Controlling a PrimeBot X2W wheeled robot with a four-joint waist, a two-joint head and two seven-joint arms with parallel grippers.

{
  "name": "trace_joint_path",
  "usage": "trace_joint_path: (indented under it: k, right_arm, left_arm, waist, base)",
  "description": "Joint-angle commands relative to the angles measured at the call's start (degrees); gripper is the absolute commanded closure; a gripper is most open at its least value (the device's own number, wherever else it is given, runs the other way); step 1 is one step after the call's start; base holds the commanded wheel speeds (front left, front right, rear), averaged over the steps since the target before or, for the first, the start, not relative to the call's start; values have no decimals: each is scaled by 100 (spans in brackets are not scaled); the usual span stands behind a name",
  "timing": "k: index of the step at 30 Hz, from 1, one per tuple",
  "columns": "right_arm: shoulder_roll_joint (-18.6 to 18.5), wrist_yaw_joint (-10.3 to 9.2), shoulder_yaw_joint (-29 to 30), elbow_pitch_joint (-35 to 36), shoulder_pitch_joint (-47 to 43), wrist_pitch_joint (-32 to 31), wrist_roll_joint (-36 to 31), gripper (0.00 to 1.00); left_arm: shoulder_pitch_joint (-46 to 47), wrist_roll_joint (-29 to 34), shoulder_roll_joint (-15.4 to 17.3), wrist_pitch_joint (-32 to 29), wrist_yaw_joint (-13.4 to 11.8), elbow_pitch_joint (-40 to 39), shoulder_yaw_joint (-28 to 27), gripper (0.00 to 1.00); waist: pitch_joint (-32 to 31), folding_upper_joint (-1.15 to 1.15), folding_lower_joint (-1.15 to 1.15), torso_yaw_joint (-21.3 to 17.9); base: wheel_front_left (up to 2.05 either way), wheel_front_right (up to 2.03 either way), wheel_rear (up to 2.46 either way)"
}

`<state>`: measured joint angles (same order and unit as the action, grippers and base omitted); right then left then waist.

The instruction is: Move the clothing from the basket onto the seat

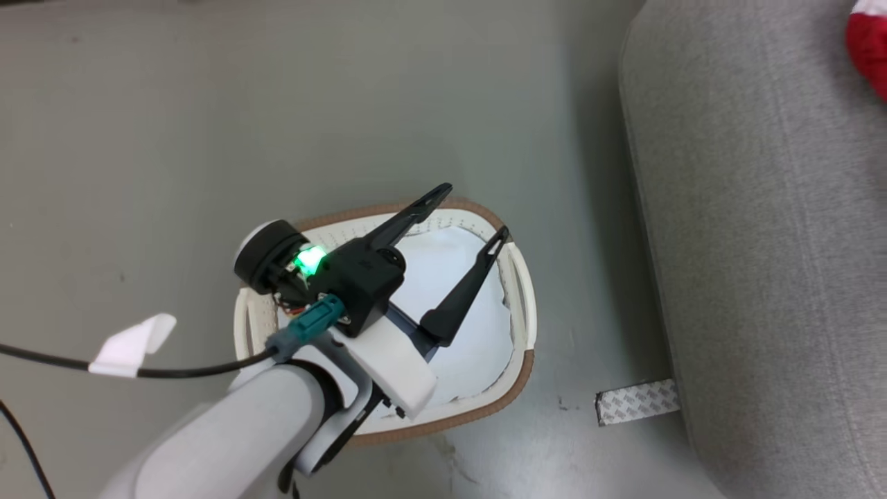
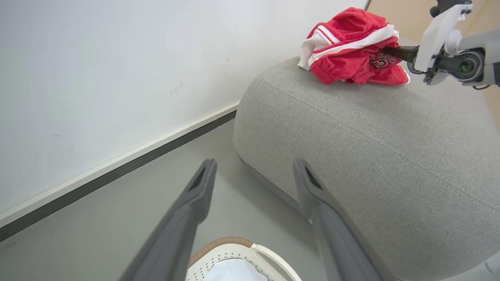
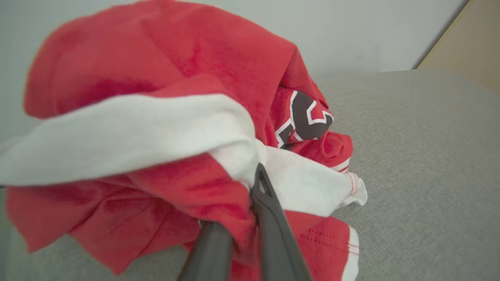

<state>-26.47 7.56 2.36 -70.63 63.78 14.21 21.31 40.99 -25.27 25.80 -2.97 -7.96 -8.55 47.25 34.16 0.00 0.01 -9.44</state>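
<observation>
The red jersey [image 2: 347, 47] with white stripes lies bunched on top of the grey sofa [image 2: 371, 148]. My right gripper [image 3: 256, 173] is shut on its folds, and dark lettering shows just above the fingers. In the left wrist view the right gripper [image 2: 386, 52] reaches into the jersey from the right. My left gripper [image 1: 475, 210] hangs open and holds nothing above the white basket [image 1: 478, 416] on the floor. In the head view a red corner of the jersey [image 1: 870, 48] shows at the top right, on the sofa [image 1: 762, 242].
A plain pale cloth [image 1: 457, 333] lies inside the basket. A patch of patterned tape [image 1: 636, 402] sticks to the floor by the sofa's base. A black cable with a white tag [image 1: 132, 346] runs to my left arm. A wall with a dark baseboard [image 2: 117, 164] stands beyond the sofa.
</observation>
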Motion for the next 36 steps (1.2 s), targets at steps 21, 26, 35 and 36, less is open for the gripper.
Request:
trace_joint_path:
  k: [21, 26, 35, 36]
  right_arm:
    - [894, -15, 370, 3226, -2880, 92, -807, 0]
    - [1124, -15, 317, 3881, -3597, 93, -968, 0]
    - [1713, -15, 5, 4614, -4883, 72, -1328, 0]
    - [1779, -15, -40, 4630, -5007, 73, -1372, 0]
  left_arm:
    - [-1692, -764, -1, 1499, -749, 1174, -741, 0]
    - [-2122, -814, 34, 1699, -969, 1440, -938, 0]
    - [-3044, -842, -150, 1812, -1149, 1740, -1640, 0]
    - [-3156, -783, -201, 1812, -1134, 1745, -1741, 0]
  waist:
    - [-2478, 0, -1, 247]
    - [-2904, 0, -1, 400]
    - [-3502, 0, -1, 662]
    - [-3546, 0, -1, 689]
  base:
    - [0, 0, 0]
    - [0, 0, 0]
    - [0, 0, 0]
    - [0, 0, 0]
